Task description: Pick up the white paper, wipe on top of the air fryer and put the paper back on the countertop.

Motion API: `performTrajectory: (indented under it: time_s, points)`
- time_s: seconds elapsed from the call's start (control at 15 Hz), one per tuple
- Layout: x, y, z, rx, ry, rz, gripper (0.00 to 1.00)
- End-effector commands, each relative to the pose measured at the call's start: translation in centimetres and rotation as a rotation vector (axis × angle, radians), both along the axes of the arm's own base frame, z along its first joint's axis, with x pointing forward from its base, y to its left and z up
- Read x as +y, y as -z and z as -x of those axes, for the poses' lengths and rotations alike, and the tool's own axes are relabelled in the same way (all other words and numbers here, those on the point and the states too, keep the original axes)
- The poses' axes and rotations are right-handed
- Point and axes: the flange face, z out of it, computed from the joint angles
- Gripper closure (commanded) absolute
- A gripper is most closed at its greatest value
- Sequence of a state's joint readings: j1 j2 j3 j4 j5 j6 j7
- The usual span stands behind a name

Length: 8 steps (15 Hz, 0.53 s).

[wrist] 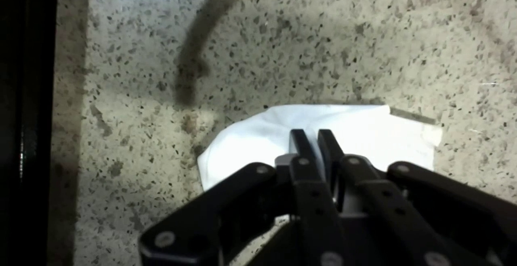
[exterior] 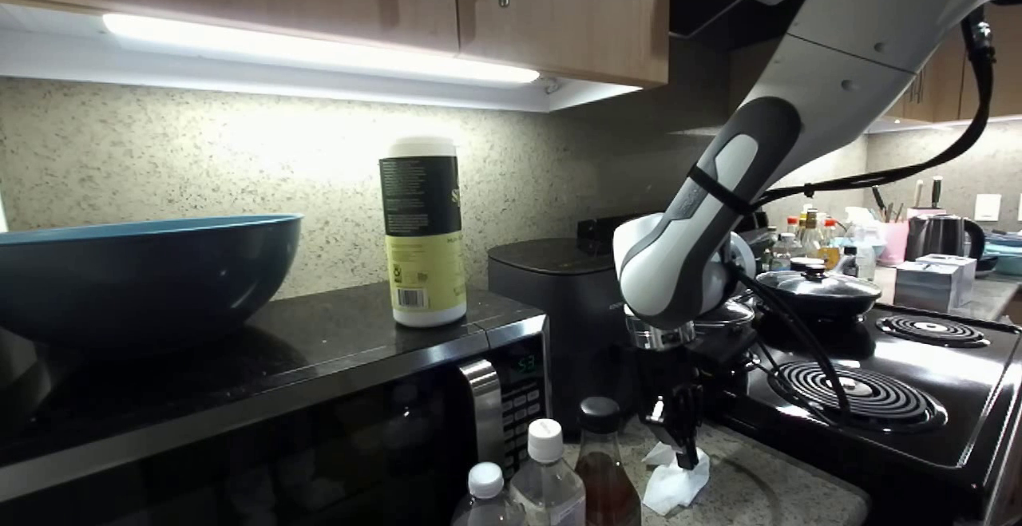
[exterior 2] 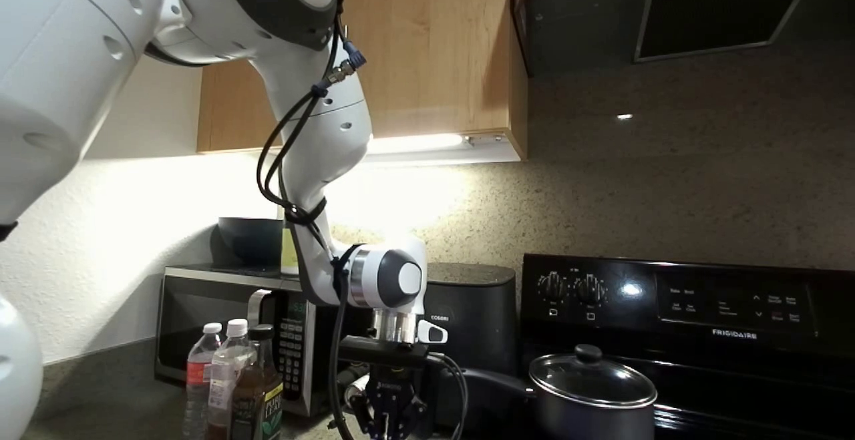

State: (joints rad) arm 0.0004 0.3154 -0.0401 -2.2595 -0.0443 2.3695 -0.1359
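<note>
The white paper [exterior: 675, 491] lies crumpled on the speckled countertop [exterior: 786, 482], in front of the air fryer. In the wrist view the white paper [wrist: 250, 145] spreads to both sides of the fingers. My gripper [exterior: 685, 462] points down at it. In the wrist view the fingertips [wrist: 312, 133] are close together, with a fold of the paper pinched between them. The paper still rests on or just over the countertop [wrist: 133, 56]. The black air fryer [exterior: 531, 302] stands behind the arm, its top bare; it also shows in an exterior view [exterior 2: 477, 313]. The paper is out of view there.
A microwave [exterior: 319, 414] stands beside the air fryer, bearing a canister [exterior: 423, 231] and a bowl [exterior: 152, 278]. Several bottles [exterior: 545, 478] stand in front of it. The stove [exterior: 886, 430] borders the counter, with a pot [exterior 2: 591, 393] whose handle reaches toward the arm.
</note>
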Motion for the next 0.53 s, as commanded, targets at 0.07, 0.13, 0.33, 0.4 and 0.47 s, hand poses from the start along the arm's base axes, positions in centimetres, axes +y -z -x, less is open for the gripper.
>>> performTrajectory:
  time_s: [0.07, 0.13, 0.33, 0.4, 0.47]
  points:
    - [-1.0, -0.2, 0.1, 0.013, 0.019, -0.028, 1.0]
    - [-1.0, -0.6, 0.2, 0.006, 0.029, -0.028, 0.99]
    - [-0.5, -3.3, 1.3, -0.046, 0.031, -0.028, 0.99]
    - [-0.2, -4.9, 1.8, -0.081, 0.028, -0.026, 0.99]
    - [0.1, -6.3, 2.1, -0.116, 0.025, -0.024, 0.99]
